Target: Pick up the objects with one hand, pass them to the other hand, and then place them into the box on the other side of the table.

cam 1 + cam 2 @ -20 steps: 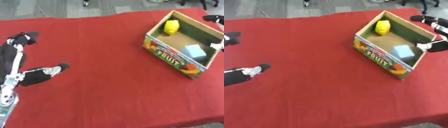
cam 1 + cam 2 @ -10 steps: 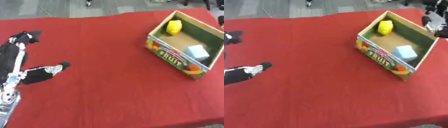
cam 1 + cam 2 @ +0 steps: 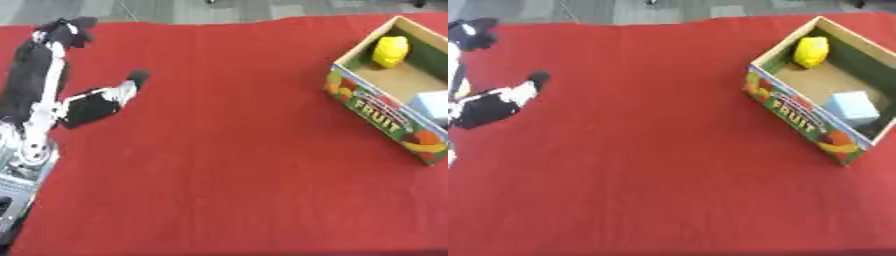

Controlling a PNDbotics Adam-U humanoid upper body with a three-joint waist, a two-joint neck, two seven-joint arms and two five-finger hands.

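Your box (image 3: 798, 112) sits at the right side of the tabletop (image 3: 658, 150), a cardboard carton with fruit pictures and the word FRUIT on its near wall. Inside it, a yellow object (image 3: 810, 51) lies at the far end and a pale blue block (image 3: 852, 106) rests toward the near end, the two apart from each other. Both are well away from your left hand (image 3: 83, 105), which hangs over the red cloth at the far left with its fingers (image 3: 66, 31) straight and spread, the thumb angled out toward the middle, holding nothing. Your right hand shows in neither view. Bare red cloth lies between the hand and the box.
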